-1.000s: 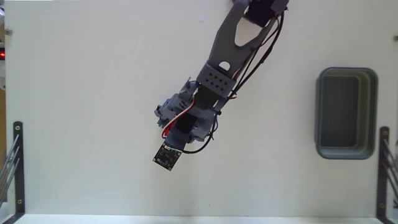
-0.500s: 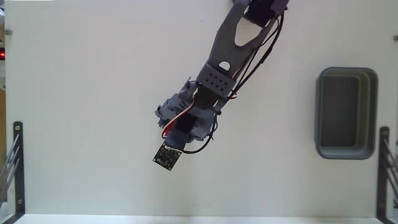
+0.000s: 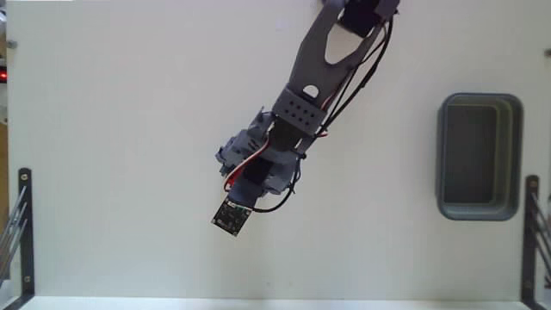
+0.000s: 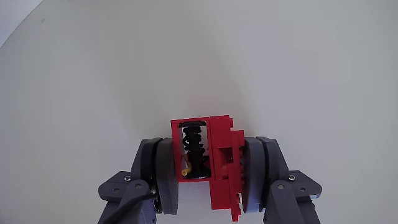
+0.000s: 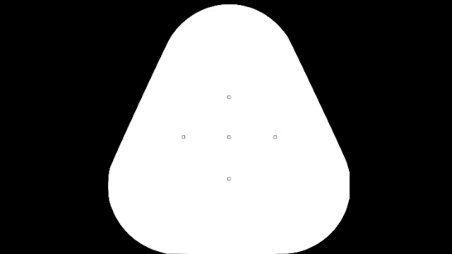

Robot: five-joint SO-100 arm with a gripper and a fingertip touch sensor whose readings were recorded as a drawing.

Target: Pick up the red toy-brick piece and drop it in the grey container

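Observation:
In the wrist view the red toy-brick piece [image 4: 221, 158] sits between the two grey fingers [image 4: 155, 171] of my gripper [image 4: 210, 150], which is shut on it, over the white tabletop. The piece has a dark gap with a black spring-like part inside. Seen from the fixed view, my gripper [image 3: 247, 170] hangs left of the table's middle and the arm hides the piece. The grey container [image 3: 517, 155] lies far to the right, with nothing seen inside.
Dark metal brackets stand at the table's left edge [image 3: 23, 232] and right edge [image 3: 531, 237] in the fixed view. A small black circuit board [image 3: 231, 216] sticks out below the gripper. The white table's front edge [image 3: 275, 301] runs along the bottom.

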